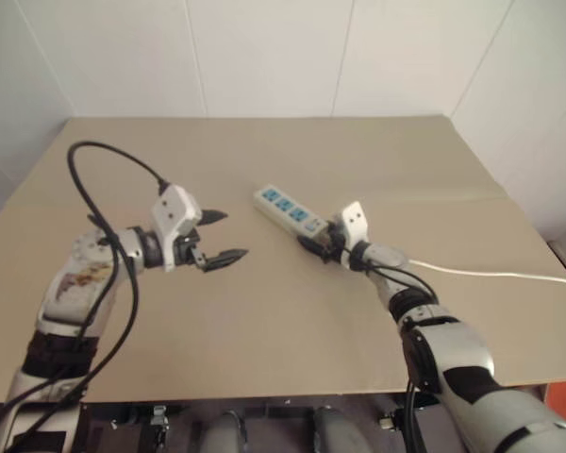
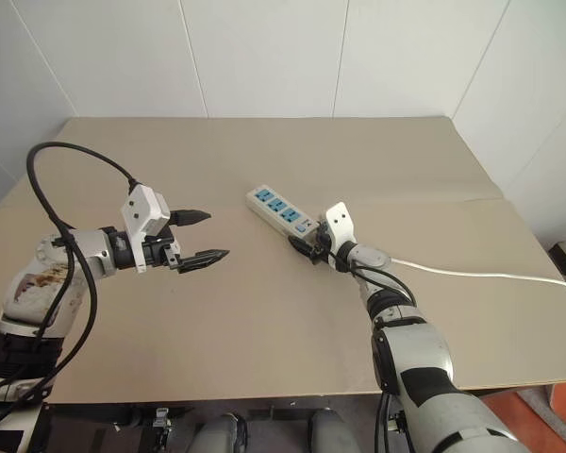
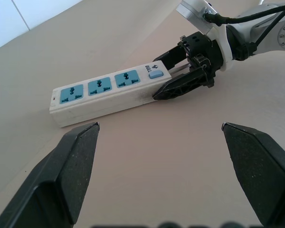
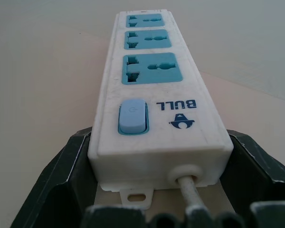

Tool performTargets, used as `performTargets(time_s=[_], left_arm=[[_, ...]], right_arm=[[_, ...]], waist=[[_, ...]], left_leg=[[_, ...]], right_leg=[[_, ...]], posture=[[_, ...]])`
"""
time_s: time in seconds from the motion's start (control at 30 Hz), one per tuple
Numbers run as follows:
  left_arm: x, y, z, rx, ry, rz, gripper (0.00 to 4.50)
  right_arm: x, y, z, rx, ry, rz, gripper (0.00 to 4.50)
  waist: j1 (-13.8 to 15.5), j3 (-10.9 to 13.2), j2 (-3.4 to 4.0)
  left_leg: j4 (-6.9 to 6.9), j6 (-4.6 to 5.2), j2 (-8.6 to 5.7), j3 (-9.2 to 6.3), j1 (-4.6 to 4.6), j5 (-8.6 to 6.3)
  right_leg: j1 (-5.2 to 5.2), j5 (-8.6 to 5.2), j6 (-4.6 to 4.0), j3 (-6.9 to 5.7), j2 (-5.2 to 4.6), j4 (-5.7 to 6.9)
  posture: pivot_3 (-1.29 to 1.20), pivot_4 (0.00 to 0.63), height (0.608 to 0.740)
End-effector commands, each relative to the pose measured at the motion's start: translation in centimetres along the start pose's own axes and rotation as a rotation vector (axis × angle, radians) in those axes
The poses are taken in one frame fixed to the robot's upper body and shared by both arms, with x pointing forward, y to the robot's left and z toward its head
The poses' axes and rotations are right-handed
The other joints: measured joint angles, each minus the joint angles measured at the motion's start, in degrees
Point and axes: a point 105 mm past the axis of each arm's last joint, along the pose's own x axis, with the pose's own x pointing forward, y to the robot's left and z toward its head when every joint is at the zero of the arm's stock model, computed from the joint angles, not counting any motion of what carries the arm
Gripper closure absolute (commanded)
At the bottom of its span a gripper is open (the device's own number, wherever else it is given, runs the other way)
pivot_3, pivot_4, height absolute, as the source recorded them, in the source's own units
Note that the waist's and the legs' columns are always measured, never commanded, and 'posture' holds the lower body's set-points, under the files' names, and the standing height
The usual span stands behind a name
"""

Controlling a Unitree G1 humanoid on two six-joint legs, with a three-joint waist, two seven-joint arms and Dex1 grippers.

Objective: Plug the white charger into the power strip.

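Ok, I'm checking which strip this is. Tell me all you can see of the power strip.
The power strip is a long white plastic bar lying flat on the tan table. It has three blue socket faces, all vacant, a light blue button and a "BULL" logo at its cord end. A thin white cord trails away. The right tool straddles that end, a finger against each side.

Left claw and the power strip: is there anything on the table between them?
Nothing. In the left wrist view, only bare table separates the open left claw from the power strip, whose cord end sits between the right claw's fingers.
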Motion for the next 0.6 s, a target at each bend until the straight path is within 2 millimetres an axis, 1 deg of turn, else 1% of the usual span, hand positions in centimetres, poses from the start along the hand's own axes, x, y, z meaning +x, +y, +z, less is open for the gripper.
performTargets(time_s=[0.03, 0.17, 0.27, 0.4, 0.5, 0.6], left_arm=[[0.0, 0.0, 1.2, 0.033, -0.035, -0.003, 0.0], [0.0, 0.3, 1.9, 0.044, -0.051, -0.006, 0.0], [-0.4, 0.8, 2.6, 0.064, -0.06, -0.01, 0.0], [-1.5, 2.4, 3.0, 0.117, -0.028, 0.004, 0.0], [-1.8, 4.0, 4.6, 0.137, -0.095, 0.079, 0.0], [-1.9, 4.8, 5.5, 0.143, -0.088, 0.039, 0.0]], right_arm=[[0.1, 0.2, 0.0, 0.0, -0.021, -0.012, 1.07], [-0.1, 0.1, 0.0, -0.022, -0.028, -0.01, 1.07], [-0.9, -0.1, 0.2, -0.052, -0.029, 0.043, 1.07], [-3.6, 0.0, -0.1, -0.105, -0.022, 0.236, 1.07], [-5.2, 0.6, -0.1, -0.076, -0.039, 0.357, 1.07], [-7.0, 1.7, -0.4, -0.082, -0.022, 0.511, 1.07]], waist=[[-0.01, 0.0, 0.0], [-0.15, 0.0, 0.0], [-0.14, 0.0, 0.0], [0.3, 0.01, 0.01], [0.48, 0.01, 0.0], [0.35, 0.01, 0.01]], left_leg=[[0.0, 0.0, 0.0, 0.0, 0.0, 0.0], [0.0, 0.0, 0.0, 0.0, 0.01, 0.0], [0.0, 0.0, 0.0, 0.0, 0.01, 0.0], [-0.02, -0.01, -0.03, -0.01, -0.02, -0.01], [-0.01, -0.01, -0.06, -0.03, -0.04, -0.01], [0.0, -0.01, -0.03, -0.04, -0.04, -0.01]], right_leg=[[0.0, 0.0, 0.0, 0.0, 0.0, 0.0], [0.0, 0.0, 0.0, 0.0, 0.0, 0.01], [0.0, 0.0, 0.0, 0.0, 0.0, 0.01], [0.01, 0.0, 0.0, -0.01, 0.0, -0.03], [0.06, 0.0, 0.01, -0.03, -0.02, -0.1], [0.07, 0.01, 0.02, -0.04, 0.0, -0.13]], posture=[[0.0, 0.15, 0.74], [0.0, 0.15, 0.74], [0.0, 0.15, 0.74], [0.0, 0.15, 0.74], [0.0, 0.15, 0.74], [0.0, 0.15, 0.74]])
